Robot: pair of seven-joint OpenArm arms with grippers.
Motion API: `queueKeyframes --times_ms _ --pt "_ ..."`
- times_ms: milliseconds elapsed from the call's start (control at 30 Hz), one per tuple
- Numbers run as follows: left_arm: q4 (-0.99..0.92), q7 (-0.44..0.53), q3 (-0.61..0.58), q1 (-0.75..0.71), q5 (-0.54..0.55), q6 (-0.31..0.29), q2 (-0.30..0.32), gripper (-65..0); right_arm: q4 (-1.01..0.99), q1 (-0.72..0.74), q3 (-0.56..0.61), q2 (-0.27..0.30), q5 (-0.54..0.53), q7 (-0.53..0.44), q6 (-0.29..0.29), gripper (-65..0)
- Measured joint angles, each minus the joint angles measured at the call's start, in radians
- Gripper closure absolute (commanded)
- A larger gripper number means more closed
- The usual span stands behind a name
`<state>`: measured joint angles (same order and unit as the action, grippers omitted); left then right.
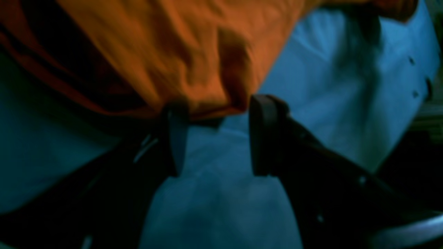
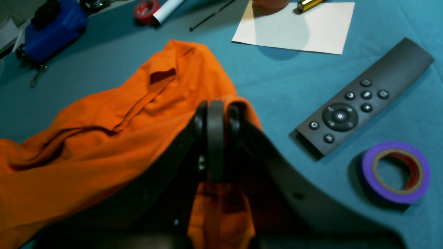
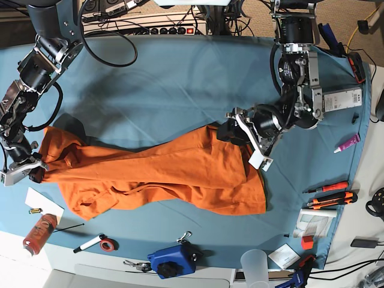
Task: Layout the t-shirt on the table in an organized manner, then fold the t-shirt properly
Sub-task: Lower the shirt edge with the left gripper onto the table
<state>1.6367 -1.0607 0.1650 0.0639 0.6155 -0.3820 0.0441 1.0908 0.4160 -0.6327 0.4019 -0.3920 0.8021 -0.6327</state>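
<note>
The orange t-shirt (image 3: 168, 171) lies stretched and wrinkled across the front half of the teal table (image 3: 168, 78). My right gripper (image 3: 33, 171) is at the shirt's left end. The right wrist view shows this right gripper (image 2: 216, 114) shut on a fold of the t-shirt (image 2: 104, 131), with fabric hanging below the fingers. My left gripper (image 3: 225, 131) is at the shirt's upper right edge. In the left wrist view the left gripper (image 1: 219, 103) stands open, its fingertips (image 1: 263, 114) just at the hem of the t-shirt (image 1: 166, 45), gripping nothing.
Near the right gripper lie a black remote (image 2: 363, 100), a purple tape roll (image 2: 396, 171) and a white paper (image 2: 297, 27). Along the front edge are a blue pouch (image 3: 174, 261), a red tape (image 3: 108, 245), a bottle (image 3: 39, 231) and a cup (image 3: 255, 264). Tools (image 3: 330, 198) lie at right.
</note>
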Motion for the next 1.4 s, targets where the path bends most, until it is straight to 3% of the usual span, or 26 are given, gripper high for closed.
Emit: queueKeyframes --times_ms 167,533,733,1200,1333,1400 --pt "0.000 0.056 0.001 -0.002 -0.093 0.011 0.000 -29.0 0.000 0.000 0.000 0.000 0.000 0.009 0.000 0.0" --pt "0.000 0.056 0.001 -0.002 -0.074 0.003 -0.023 -29.1 0.000 0.000 0.000 0.000 -0.043 0.032 0.000 0.0" --pt "0.000 0.062 0.001 -0.002 -0.162 -0.019 -0.064 -29.0 0.000 0.000 0.000 0.000 -0.043 0.032 0.000 0.0" --pt "0.000 0.068 0.001 -0.002 -0.185 -0.019 -0.066 -29.0 0.000 0.000 0.000 0.000 -0.043 0.032 0.000 0.0" --pt "-0.001 0.076 -0.053 -0.002 -0.269 -0.013 -0.061 -29.0 0.000 0.000 0.000 0.000 -0.043 0.032 0.000 0.0" --pt "-0.001 0.088 -0.114 -0.002 -0.275 0.023 -0.061 -29.0 0.000 0.000 0.000 0.000 -0.055 0.034 0.000 0.0"
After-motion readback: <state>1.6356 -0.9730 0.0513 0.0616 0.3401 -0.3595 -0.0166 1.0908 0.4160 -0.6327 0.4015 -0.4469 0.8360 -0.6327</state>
